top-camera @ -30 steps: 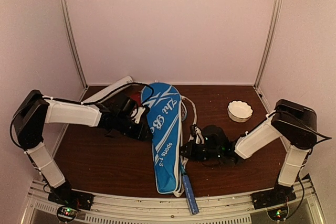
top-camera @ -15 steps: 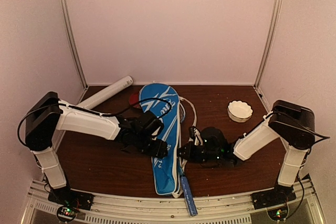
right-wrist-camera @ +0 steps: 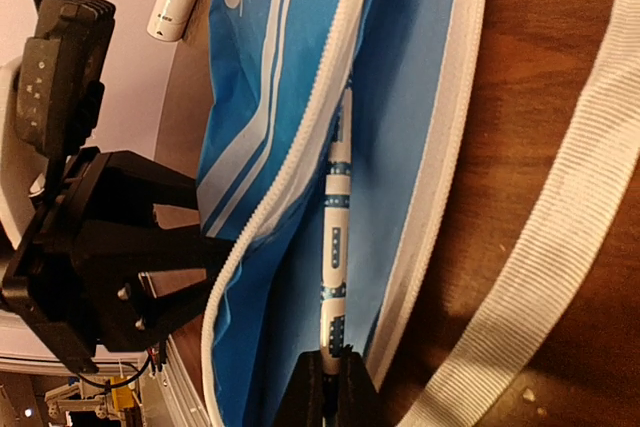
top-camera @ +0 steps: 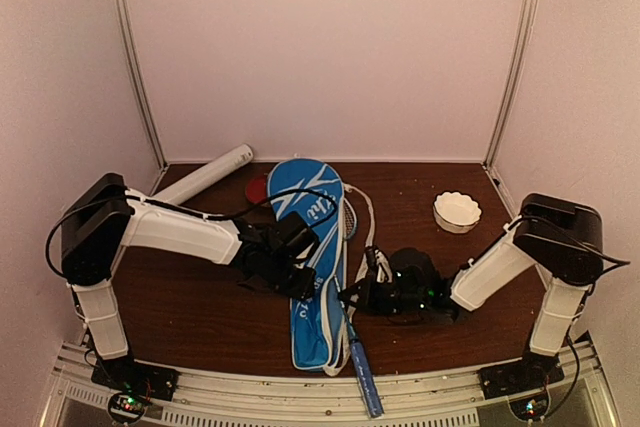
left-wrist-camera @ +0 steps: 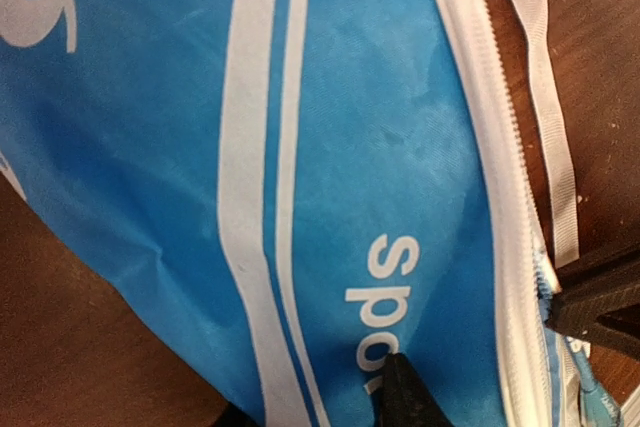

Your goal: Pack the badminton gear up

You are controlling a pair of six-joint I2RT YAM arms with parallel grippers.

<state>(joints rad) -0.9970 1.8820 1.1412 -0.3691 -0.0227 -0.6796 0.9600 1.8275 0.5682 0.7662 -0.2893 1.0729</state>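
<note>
Now the right gripper (right-wrist-camera: pixel 327 359) is squeezed shut on the thin stick of a racket (right-wrist-camera: pixel 336 247), inside the open racket bag (right-wrist-camera: pixel 270 77). The racket looks light and stiff, so it should slide well held there. The bag is soft and floppy. The left gripper (right-wrist-camera: pixel 205 257) touches its top flap, maybe pinching; I cannot tell.

Bag (top-camera: pixel 318 322): bright blue, with white stripes, white lettering (left-wrist-camera: pixel 385 297), a white zip edge and a white woven strap (right-wrist-camera: pixel 560 247).
Racket (right-wrist-camera: pixel 335 247): shaft white with blue printed bands; handle (top-camera: pixel 362 379) blue.
Tube (top-camera: pixel 205 175), upper left: white.
Dish (top-camera: pixel 256 187): red.
Bowl (top-camera: pixel 457 211), right: white, scalloped rim.
Desk (top-camera: pixel 200 307): dark brown wood.
Left arm (top-camera: pixel 180 232) and right arm (top-camera: pixel 490 267): white shells, black joints.
</note>
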